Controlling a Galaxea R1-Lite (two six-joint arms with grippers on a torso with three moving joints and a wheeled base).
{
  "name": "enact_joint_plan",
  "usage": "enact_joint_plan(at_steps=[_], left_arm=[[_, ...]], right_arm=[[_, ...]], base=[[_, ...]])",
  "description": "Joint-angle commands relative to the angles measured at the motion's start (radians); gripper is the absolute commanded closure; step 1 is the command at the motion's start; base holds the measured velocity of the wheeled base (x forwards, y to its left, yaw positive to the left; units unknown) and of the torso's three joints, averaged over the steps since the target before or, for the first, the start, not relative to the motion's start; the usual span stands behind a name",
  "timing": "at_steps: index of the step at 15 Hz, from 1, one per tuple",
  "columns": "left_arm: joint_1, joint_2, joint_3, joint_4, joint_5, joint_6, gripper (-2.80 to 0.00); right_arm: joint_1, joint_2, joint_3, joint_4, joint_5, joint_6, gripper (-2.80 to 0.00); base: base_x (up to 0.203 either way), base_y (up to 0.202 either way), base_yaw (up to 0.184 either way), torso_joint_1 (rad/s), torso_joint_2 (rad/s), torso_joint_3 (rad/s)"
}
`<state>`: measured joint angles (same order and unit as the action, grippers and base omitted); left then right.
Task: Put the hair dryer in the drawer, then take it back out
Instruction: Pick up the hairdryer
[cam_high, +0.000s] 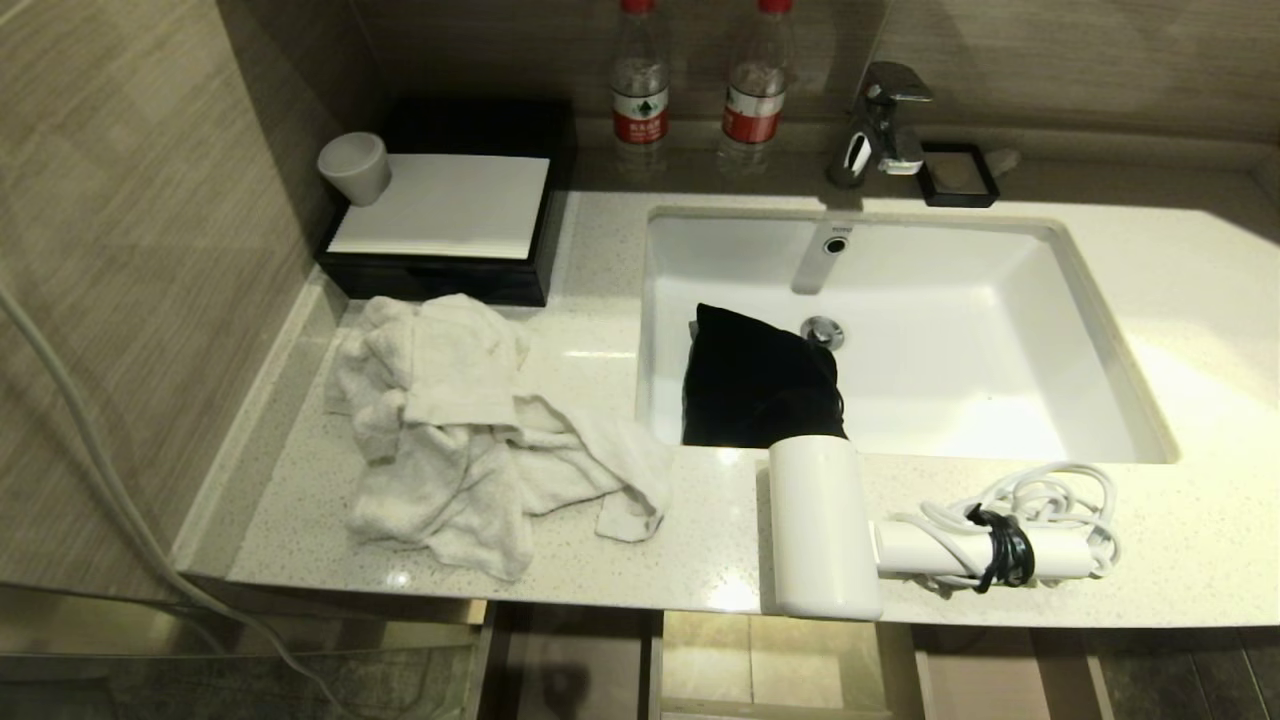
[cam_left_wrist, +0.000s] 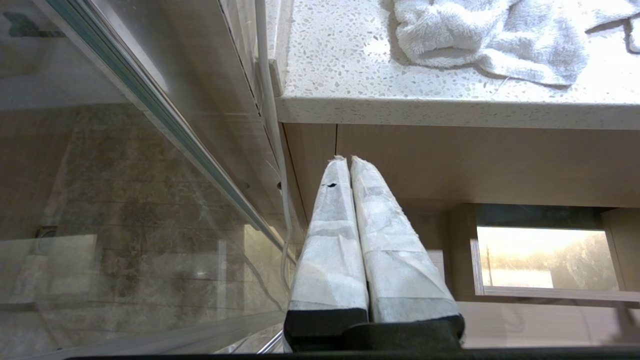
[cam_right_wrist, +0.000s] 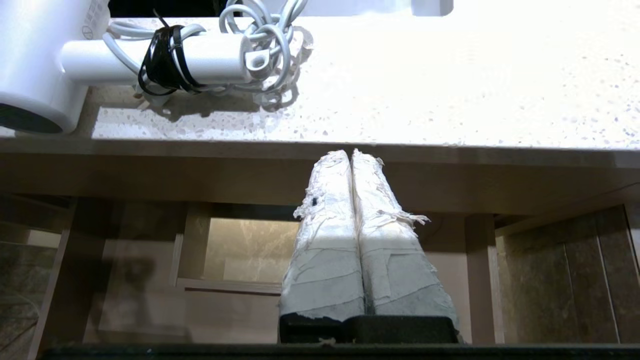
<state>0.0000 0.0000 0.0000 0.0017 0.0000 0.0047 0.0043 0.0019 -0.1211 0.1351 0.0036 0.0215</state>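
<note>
Countertop (cam_high: 640, 560) in your head view carries the hair dryer (cam_high: 822, 525) at its front edge, just before the sink (cam_high: 1000, 330), cord beside the handle; the drawer (cam_high: 770, 665) stands open below. Your left wrist view shows the left gripper (cam_left_wrist: 349, 161) pressed together, holding nothing, below the counter edge. Your right wrist view shows the right gripper (cam_right_wrist: 350, 154) likewise closed and empty, below the counter edge.
</note>
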Motion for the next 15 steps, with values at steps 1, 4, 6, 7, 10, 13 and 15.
enact_joint_plan(at_steps=[1,4,6,7,10,13,15], left_arm=[[0.000,0.000,0.002,0.000,0.000,0.000,0.00],[0.000,0.000,0.002,0.000,0.000,0.000,0.00],[0.000,0.000,0.002,0.000,0.000,0.000,0.00],[0.000,0.000,0.002,0.000,0.000,0.000,0.00],[0.000,0.000,0.000,0.000,0.000,0.000,0.00],[0.000,0.000,0.002,0.000,0.000,0.000,0.00],[0.000,0.000,0.000,0.000,0.000,0.000,0.00]], right_arm=[[0.000,0.004,-0.008,0.000,0.001,0.000,0.00],[0.000,0.004,-0.008,0.000,0.001,0.000,0.00],[0.002,0.007,-0.011,0.006,0.007,-0.006,0.00],[0.009,0.037,-0.048,0.058,0.035,-0.037,0.00],[0.034,0.320,-0.386,0.222,0.129,-0.129,0.00],[0.059,0.742,-0.815,0.427,0.255,-0.232,0.00],[0.074,0.884,-0.973,0.566,0.332,-0.317,0.00]], base=[[0.000,0.000,0.000,0.000,0.00,0.000],[0.000,0.000,0.000,0.000,0.00,0.000],[0.000,0.000,0.000,0.000,0.01,0.007],[0.000,0.000,0.000,-0.002,0.03,0.013],[0.000,0.000,0.000,0.002,0.03,0.023],[0.000,0.000,0.000,0.000,0.00,0.000],[0.000,0.000,0.000,0.000,0.00,0.000]])
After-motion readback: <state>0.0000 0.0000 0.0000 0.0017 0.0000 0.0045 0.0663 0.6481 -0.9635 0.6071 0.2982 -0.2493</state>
